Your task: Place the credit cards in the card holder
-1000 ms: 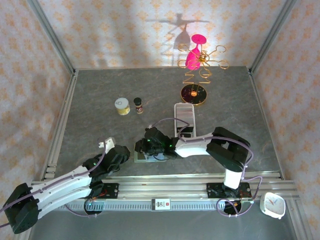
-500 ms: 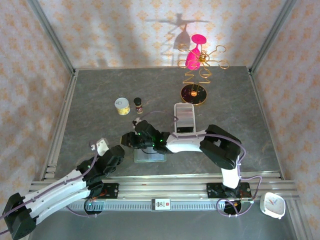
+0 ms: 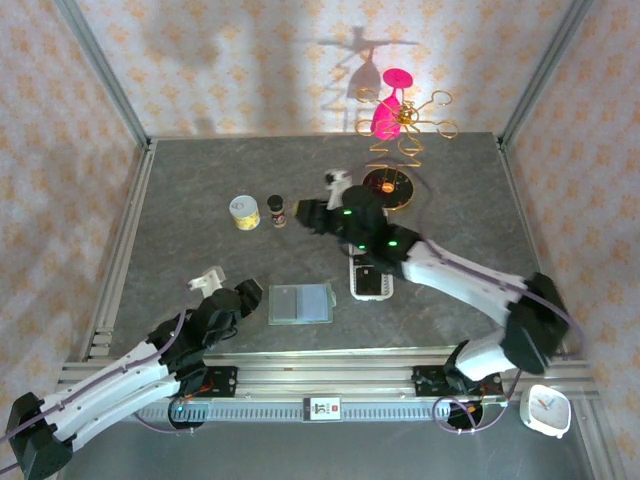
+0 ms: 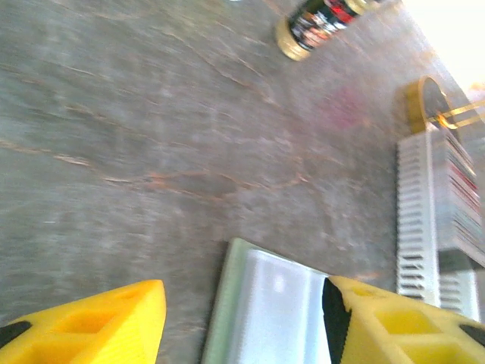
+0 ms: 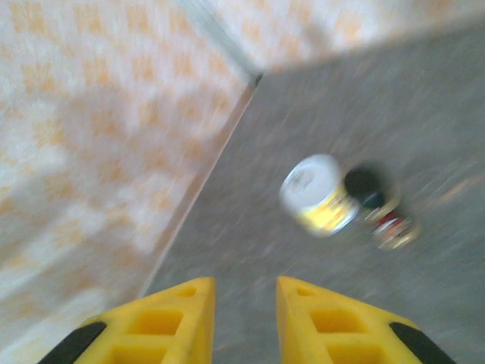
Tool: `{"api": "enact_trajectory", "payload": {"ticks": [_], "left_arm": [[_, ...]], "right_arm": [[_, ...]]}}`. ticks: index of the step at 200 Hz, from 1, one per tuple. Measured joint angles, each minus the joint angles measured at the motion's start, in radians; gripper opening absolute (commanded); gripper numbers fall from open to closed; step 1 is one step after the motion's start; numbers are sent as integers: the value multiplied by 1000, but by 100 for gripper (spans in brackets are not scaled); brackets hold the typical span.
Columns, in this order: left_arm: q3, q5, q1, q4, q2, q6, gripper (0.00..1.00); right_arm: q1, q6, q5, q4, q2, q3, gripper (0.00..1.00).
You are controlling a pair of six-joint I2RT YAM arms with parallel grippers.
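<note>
Right arm: swung off the wallet (image 3: pixel 300 303) toward the jars (image 5: pixel 318 196); right gripper (image 5: pixel 244 284) slightly apart, nothing held.
Tray (image 4: pixel 413 220): cards (image 4: pixel 458 189) kept stacked inside.
Left gripper (image 4: pixel 242 292): spread wide at the wallet, probably for steadying.
Wallet: laid open for loading.

The right arm (image 3: pixel 452 273) hides most of the long white perforated tray (image 3: pixel 371 284). The sage-green folding wallet (image 4: pixel 265 318) runs off the bottom edge — the white-lidded yellow jar (image 5: pixel 318 195) is smeared by blur.

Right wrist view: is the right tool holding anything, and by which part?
Nothing: the right tool has bare grey tabletop between its yellow fingers. The sage-green folding wallet lies apart from it.
</note>
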Motion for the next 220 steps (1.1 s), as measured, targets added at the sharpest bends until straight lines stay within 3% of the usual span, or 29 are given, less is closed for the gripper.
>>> {"api": "enact_trajectory", "payload": {"ticks": [20, 32, 46, 72, 96, 148, 220], "left_arm": [[0, 37, 0, 64, 47, 25, 59], [0, 50, 0, 90, 77, 33, 59], [0, 62, 0, 116, 109, 45, 59], [0, 82, 0, 149, 152, 59, 59], [0, 95, 0, 162, 163, 76, 59], [0, 111, 0, 162, 163, 77, 59], [-2, 128, 0, 161, 162, 77, 59]], "right_arm": [[-56, -303, 15, -15, -185, -104, 40], [-56, -520, 14, -41, -278, -167, 56], [-51, -750, 33, -100, -346, -224, 59], [-110, -1099, 40, -270, -336, -263, 65], [-188, -1319, 41, -377, -268, -307, 65], [-290, -1601, 40, -343, -92, -351, 67], [-290, -1715, 8, -284, 88, -274, 66]]}}
